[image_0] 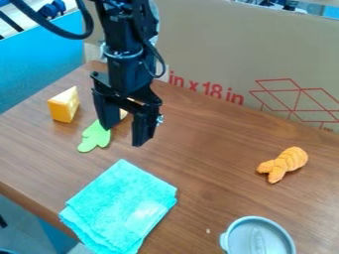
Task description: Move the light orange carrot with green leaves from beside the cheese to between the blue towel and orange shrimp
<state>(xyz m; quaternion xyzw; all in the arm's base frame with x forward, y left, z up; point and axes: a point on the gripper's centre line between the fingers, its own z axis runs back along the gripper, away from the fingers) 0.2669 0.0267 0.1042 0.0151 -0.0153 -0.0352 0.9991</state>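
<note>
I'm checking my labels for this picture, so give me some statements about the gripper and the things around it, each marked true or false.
1. The gripper has its fingers spread apart. True.
2. The flat green piece lies on top of the turquoise cloth. False: it lies on the wooden table, close to the gripper.
3. The orange segmented toy is on the table, apart from the cloth. True.
4. The yellow wedge is held by the gripper. False: it sits on the table, off to one side of the gripper.
5. The round grey dish is nearer the camera than the orange toy. True.
</note>
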